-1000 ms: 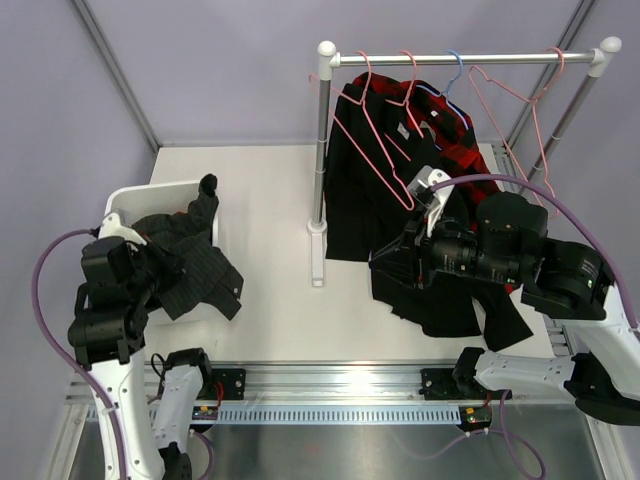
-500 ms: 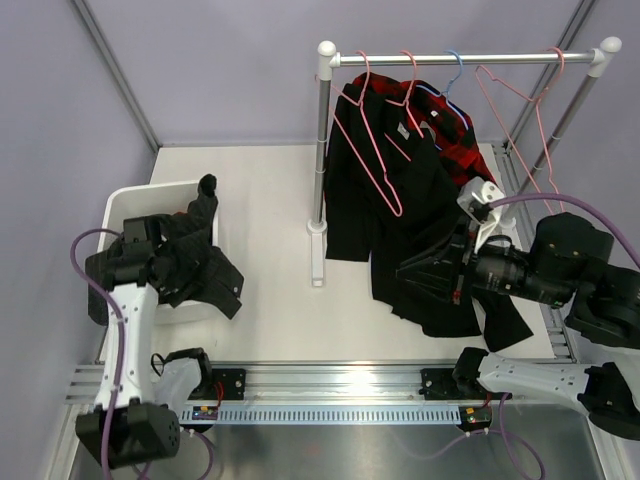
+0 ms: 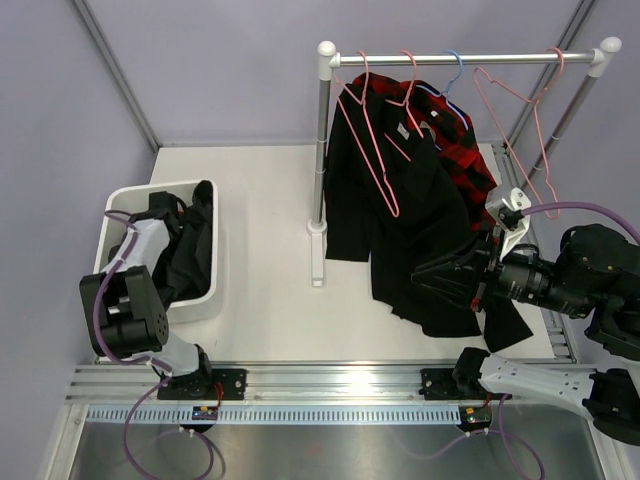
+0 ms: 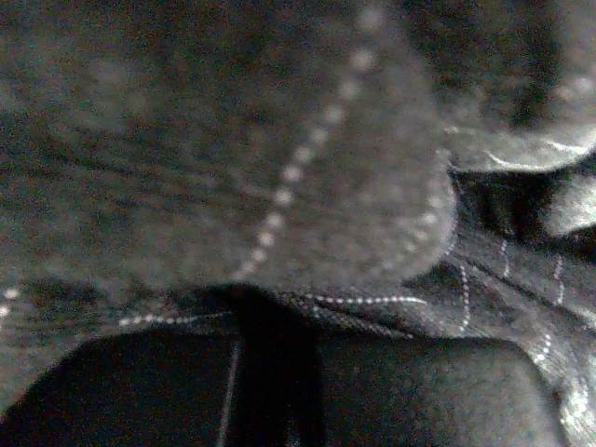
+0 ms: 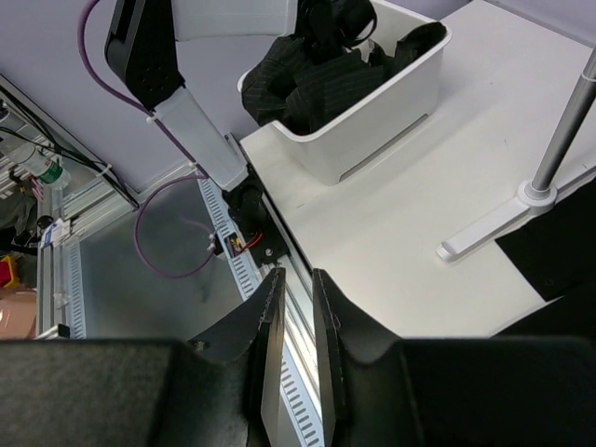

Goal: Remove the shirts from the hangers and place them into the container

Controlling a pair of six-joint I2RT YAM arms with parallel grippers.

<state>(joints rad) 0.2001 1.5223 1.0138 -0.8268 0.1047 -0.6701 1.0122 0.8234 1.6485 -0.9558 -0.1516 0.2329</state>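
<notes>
Tub (image 3: 112, 212) stands at the left of the surface (image 3: 270, 250), its long axis running from near edge to far edge. The pinstriped shirt (image 3: 188, 255) lies crumpled inside it, bunched along that same axis, with one fold raised above the far rim. The left arm reaches down into the tub. Its wrist view is filled with pinstriped cloth pressed close, and the left pincer (image 4: 270, 372) is closed. Whether cloth is pinched in it cannot be told. The rail (image 3: 470, 59) spans the far right of the surface. The black shirt (image 3: 400, 220) hangs from it with its long axis vertical, collar up at the rail and hem down at the surface. A pink hanger (image 3: 375, 160) shows against its front. The check shirt (image 3: 468, 155) hangs just behind it in the same attitude, below a blue hanger (image 3: 455, 68). Bare pink hangers (image 3: 520, 105) hang on the rail to the right. The right pincer (image 5: 298, 335) sits high in front of the black shirt's body, pointing left toward the tub. Its fingers (image 5: 272, 345) are a narrow slit apart with nothing between them.
</notes>
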